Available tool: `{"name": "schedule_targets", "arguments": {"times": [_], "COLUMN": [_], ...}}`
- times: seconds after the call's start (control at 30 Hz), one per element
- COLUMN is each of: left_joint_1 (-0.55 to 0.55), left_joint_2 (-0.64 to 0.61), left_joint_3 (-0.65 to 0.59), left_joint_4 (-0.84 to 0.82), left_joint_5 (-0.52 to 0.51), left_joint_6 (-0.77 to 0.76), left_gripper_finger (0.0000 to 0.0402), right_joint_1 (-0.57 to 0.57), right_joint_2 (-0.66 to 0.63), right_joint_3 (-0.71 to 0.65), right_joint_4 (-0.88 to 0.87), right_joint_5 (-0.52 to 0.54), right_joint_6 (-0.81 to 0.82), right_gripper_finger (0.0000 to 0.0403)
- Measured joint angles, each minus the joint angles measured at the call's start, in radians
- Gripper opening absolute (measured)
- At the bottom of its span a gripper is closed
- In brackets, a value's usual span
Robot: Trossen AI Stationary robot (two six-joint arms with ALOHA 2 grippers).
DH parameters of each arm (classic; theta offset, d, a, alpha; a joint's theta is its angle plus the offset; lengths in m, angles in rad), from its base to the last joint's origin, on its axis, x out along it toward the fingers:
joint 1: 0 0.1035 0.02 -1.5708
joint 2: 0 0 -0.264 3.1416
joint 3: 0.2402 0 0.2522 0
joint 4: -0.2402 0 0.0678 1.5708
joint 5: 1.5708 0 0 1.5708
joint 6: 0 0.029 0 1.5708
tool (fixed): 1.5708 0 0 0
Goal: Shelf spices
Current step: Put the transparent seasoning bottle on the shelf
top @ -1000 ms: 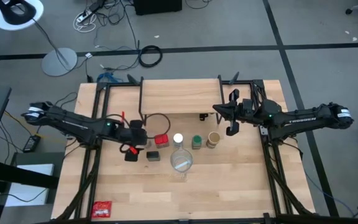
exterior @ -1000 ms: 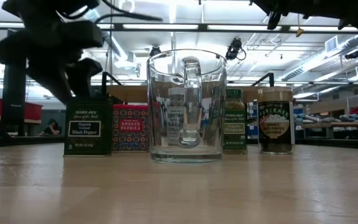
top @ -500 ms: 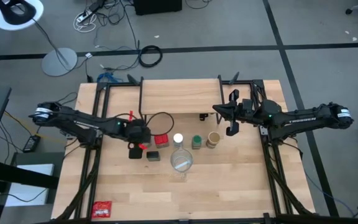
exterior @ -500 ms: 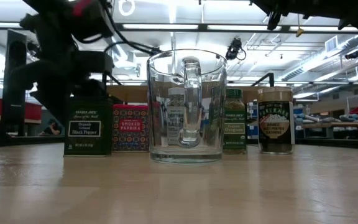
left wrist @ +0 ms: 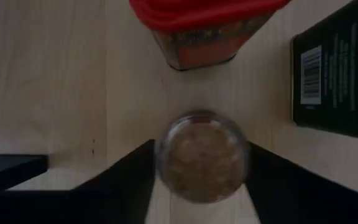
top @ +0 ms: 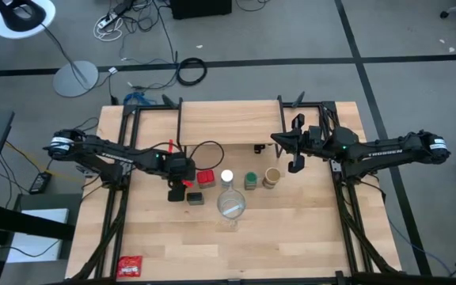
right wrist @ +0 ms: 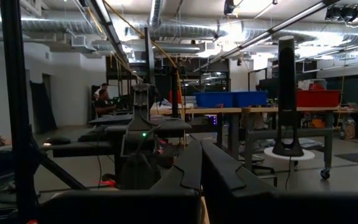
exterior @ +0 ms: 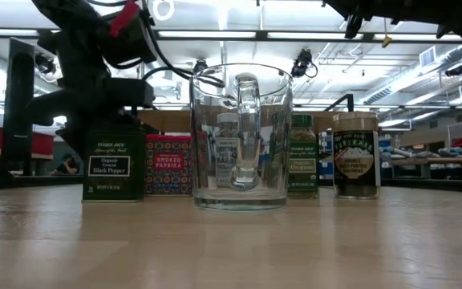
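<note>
My left gripper (top: 180, 188) hangs low over the table, pointing down, just left of the red tin (top: 206, 178) and the dark green tin (top: 195, 198). It is open. In the left wrist view the tiny brownish jar (left wrist: 202, 165) stands on the tabletop between its two fingers (left wrist: 132, 180). The white-lidded jar (top: 226, 177), green-lidded jar (top: 250, 180) and tan-lidded jar (top: 271, 176) stand in a row to the right. The shelf (top: 228, 123) stands at the far edge. My right gripper (top: 294, 146) waits, shut, in the air right of the shelf. My left gripper comes at the tiny brownish jar from above, pointing down, with one finger close on each side of the jar's body (left wrist: 166, 177). The jar stands upright on the table. I cannot tell whether the fingers touch it.
A larger clear glass vessel (top: 230, 207) stands just near of the row of jars. A flat red packet (top: 131, 267) lies at the near left corner. Black frame rails (top: 121, 198) run along both sides of the table. Bare wood lies near of the vessel.
My left gripper has moved toward the table's right, closing in on the red and dark green tins and coming over the tiny jar. The spices and the glass vessel have stayed in place.
</note>
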Motion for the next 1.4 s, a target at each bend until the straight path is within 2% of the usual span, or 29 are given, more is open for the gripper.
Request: {"name": "schedule_targets", "arguments": {"times": [0.1, 0.4, 0.6, 0.7, 0.87, 1.03, 1.2, 1.4], "left_joint_1": [0.0, -0.002, -0.003, -0.003, -0.003, 0.003, 0.087, 0.277], "left_joint_2": [-0.001, 0.0, 0.0, -0.018, -0.08, -0.159, -0.178, -0.113], "left_joint_3": [0.0, 0.021, 0.133, 0.204, 0.311, 0.42, 0.515, 0.536], "left_joint_4": [0.005, -0.027, -0.212, -0.27, -0.347, -0.4, -0.393, -0.377], "left_joint_5": [0.0, -0.003, -0.087, -0.089, -0.09, -0.153, -0.255, -0.223], "left_joint_6": [0.006, -0.02, -0.022, -0.018, -0.018, -0.01, 0.015, 0.127], "left_gripper_finger": [0.0164, 0.0164, 0.0164, 0.0164, 0.0164, 0.0164, 0.0164, 0.0164], "right_joint_1": [0.0, 0.0, 0.0, 0.0, 0.0, 0.0, 0.0, 0.0], "right_joint_2": [0.0, 0.0, 0.0, 0.0, 0.0, 0.0, 0.0, 0.0], "right_joint_3": [0.0, 0.0, 0.0, 0.0, 0.0, 0.0, 0.0, 0.0], "right_joint_4": [0.0, -0.001, 0.0, 0.0, -0.002, -0.008, -0.008, 0.0], "right_joint_5": [0.0, 0.0, 0.0, 0.0, 0.0, 0.0, 0.0, 0.0], "right_joint_6": [0.0, 0.0, 0.0, 0.0, 0.0, -0.001, -0.003, 0.001], "right_gripper_finger": [0.0003, 0.0003, 0.0003, 0.0003, 0.0003, 0.0003, 0.0003, 0.0003]}}
